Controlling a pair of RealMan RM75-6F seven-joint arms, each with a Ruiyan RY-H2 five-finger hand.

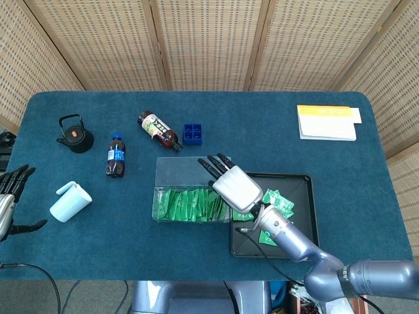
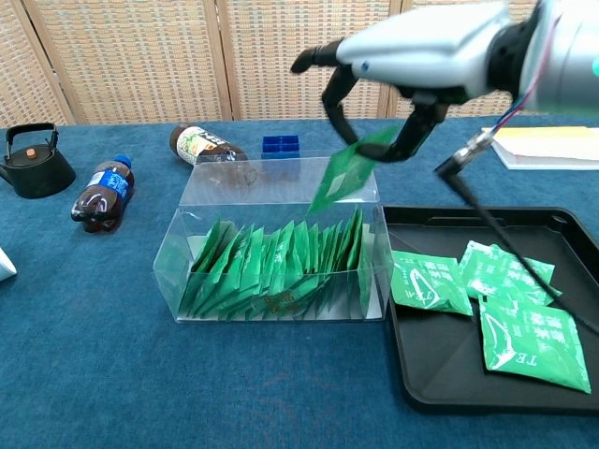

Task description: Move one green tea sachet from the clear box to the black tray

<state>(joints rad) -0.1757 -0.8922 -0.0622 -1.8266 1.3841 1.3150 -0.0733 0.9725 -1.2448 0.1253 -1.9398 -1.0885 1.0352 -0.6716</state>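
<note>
My right hand (image 2: 412,56) hangs above the right end of the clear box (image 2: 281,253) and pinches one green tea sachet (image 2: 344,173), which dangles tilted over the box. In the head view the same right hand (image 1: 234,186) covers the box's right end (image 1: 171,171) and hides the sachet. Several green sachets (image 2: 271,267) stand in a row inside the box. The black tray (image 2: 440,365) lies right of the box with three sachets (image 2: 510,313) in it. My left hand (image 1: 12,196) stays at the table's left edge, fingers spread, holding nothing.
A black teapot (image 1: 74,134), two bottles lying down (image 1: 115,156) (image 1: 160,131) and a blue block (image 1: 192,133) sit behind the box. A pale blue cup (image 1: 71,201) lies at the left. A yellow and white book (image 1: 326,122) rests at the back right.
</note>
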